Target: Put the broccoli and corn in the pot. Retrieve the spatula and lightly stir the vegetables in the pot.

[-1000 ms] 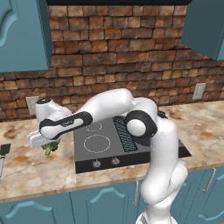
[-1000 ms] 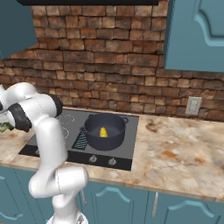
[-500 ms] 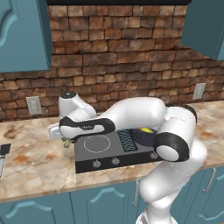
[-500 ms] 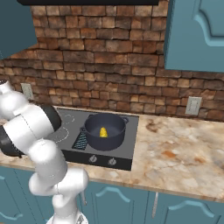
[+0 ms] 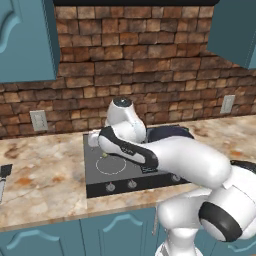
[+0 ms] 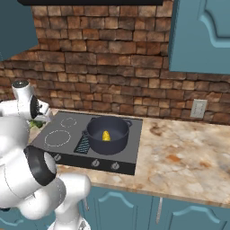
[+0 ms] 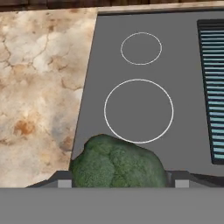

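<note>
The broccoli [image 7: 117,162], a bumpy dark-green floret, sits between the two finger tips of my gripper [image 7: 120,180], which is shut on it. It hangs over the left side of the dark cooktop [image 7: 183,87], just short of the near burner ring. From the right base view a bit of the green broccoli [image 6: 33,123] peeks out by the hand at the stove's left edge. The dark blue-grey pot [image 6: 108,134] stands on the stove's right half with the yellow corn [image 6: 106,135] inside. The spatula [image 5: 5,171] lies at the far left of the counter, black head up.
A ribbed vent strip [image 7: 212,87] runs down the middle of the cooktop, between the left burners and the pot. Knobs [image 6: 94,163] line the stove front. Marbled counter [image 6: 179,152] spreads right of the stove; the brick wall and blue cabinets [image 5: 25,40] stand behind and above.
The arm has swung right, from the counter left of the stove to above the stove's left burners, carrying the broccoli off the counter with it. Pot and corn have not moved.
</note>
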